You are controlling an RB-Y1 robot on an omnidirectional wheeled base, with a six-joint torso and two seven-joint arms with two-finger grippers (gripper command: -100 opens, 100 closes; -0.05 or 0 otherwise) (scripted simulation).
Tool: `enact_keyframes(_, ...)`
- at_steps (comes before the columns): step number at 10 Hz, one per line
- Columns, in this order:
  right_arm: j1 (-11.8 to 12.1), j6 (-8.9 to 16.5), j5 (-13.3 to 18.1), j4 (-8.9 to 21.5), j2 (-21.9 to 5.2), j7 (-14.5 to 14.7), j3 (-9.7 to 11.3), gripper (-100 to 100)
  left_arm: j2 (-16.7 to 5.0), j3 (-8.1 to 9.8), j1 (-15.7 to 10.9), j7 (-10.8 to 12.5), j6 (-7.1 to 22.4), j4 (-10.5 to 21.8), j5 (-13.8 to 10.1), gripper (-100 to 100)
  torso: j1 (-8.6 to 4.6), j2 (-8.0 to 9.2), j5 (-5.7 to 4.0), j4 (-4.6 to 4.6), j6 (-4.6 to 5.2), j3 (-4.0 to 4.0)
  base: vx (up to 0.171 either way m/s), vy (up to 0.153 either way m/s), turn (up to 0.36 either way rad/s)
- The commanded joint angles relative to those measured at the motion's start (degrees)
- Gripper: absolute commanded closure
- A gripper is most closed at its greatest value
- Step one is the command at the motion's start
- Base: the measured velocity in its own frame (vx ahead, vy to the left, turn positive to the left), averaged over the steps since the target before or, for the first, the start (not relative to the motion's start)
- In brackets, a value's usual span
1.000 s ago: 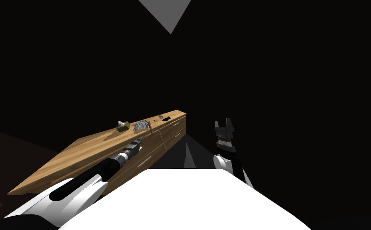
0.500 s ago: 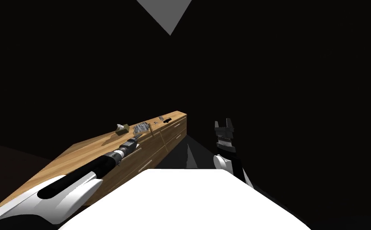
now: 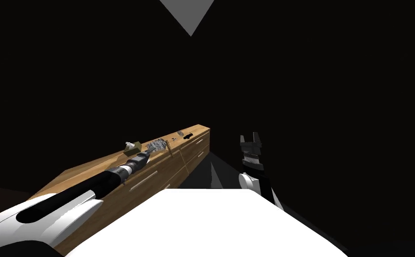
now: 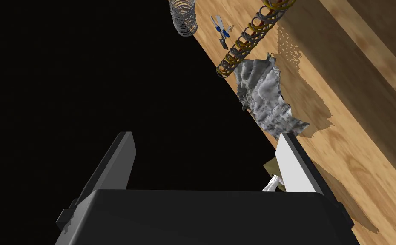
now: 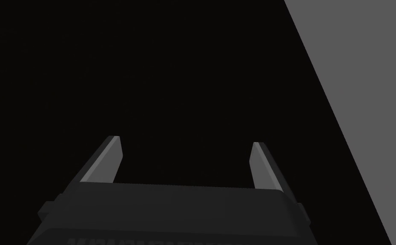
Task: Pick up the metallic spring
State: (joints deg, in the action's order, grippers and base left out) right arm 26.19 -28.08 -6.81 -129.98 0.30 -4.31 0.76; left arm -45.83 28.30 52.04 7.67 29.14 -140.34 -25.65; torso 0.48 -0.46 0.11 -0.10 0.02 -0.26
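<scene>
Left gripper (image 4: 205,136) out over the edge of a wooden cabinet top (image 4: 363,140), fingers apart, crumpled grey cloth (image 4: 265,98) just ahead. Spring (image 4: 183,17) on the top's edge well beyond, past a ringed chain (image 4: 246,42) and a small blue item (image 4: 220,26), possibly pliers. Right gripper (image 5: 186,142) off beside the cabinet, fingers apart.

A long wooden cabinet top (image 3: 84,172) is running from near left to far right, carrying a row of small things: an olive block (image 3: 133,146) lying nearest, a crumpled grey lump (image 4: 265,98) beyond it, a brown ringed coil (image 4: 248,42) just beside the lump, then a blue-and-white piece (image 4: 221,27), the metallic spring (image 4: 183,17), and a black piece (image 3: 187,136) sitting farthest
</scene>
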Motion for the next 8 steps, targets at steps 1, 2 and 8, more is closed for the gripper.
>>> enact_keyframes(1,0.0,0.0,0.0,0.0,0.0,0.0,0.0,0,-1.6,1.95,1.4,-0.4,0.6,-0.2,-0.9,-100,0.00,0.00,0.00,0.00,0.00,0.00,0.105,0.094,-0.065)
enact_keyframes(2,0.0,0.0,0.0,0.0,0.0,0.0,0.0,0,-2.8,3.21,2.5,-0.6,0.9,-0.3,-1.7,-100,-0.07,0.01,-0.01,0.00,0.00,0.00,0.097,0.088,-0.075)
enact_keyframes(8,0.0,0.0,0.0,0.0,0.0,0.0,0.0,0,-10.4,10.65,11.2,-2.2,3.1,0.4,-6.6,-100,-0.17,-0.09,-0.03,-0.03,0.00,-0.06,0.131,0.085,-0.078)
